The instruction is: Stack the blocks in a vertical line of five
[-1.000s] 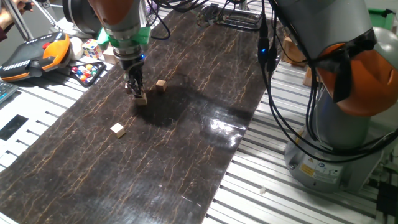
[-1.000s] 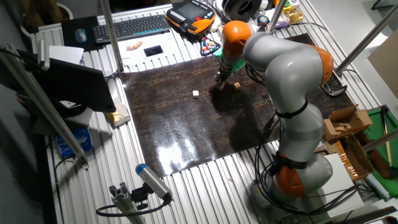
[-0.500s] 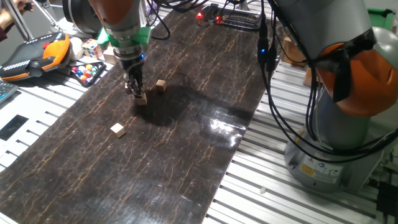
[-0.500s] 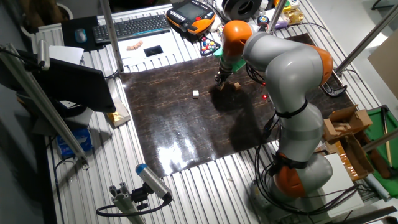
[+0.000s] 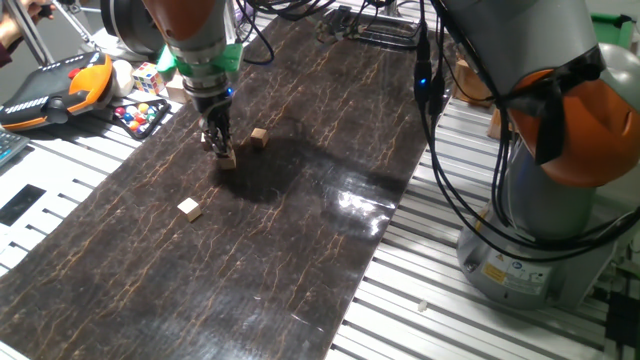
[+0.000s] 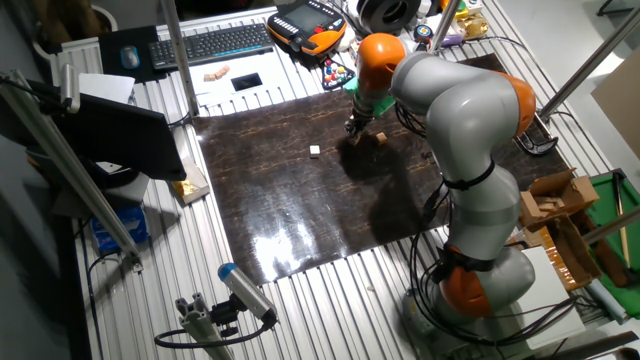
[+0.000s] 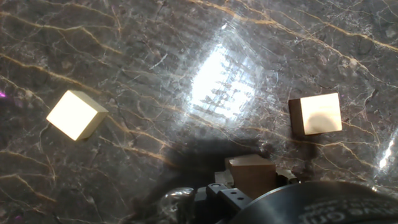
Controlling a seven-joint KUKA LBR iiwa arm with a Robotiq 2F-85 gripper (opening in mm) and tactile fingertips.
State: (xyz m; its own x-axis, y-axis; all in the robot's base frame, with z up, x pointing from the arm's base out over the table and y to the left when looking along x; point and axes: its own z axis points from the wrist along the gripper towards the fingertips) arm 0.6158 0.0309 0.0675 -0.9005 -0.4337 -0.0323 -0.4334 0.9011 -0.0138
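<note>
We see our end effector (image 5: 219, 146) closed on a small light-tan wooden cube (image 5: 228, 158) near the bench's (image 5: 300, 220) far left edge; two matching cubes (image 5: 259, 137) (image 5: 189, 208) lie nearby.

Matt wooden blocks (image 7: 74, 114) lie on a glossy marbled table (image 7: 155, 74).

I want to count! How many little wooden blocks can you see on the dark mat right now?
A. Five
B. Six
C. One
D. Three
D. Three show: one block down at the gripper, one block just beside it, and one block farther off alone on the mat; none is stacked yet.
</note>
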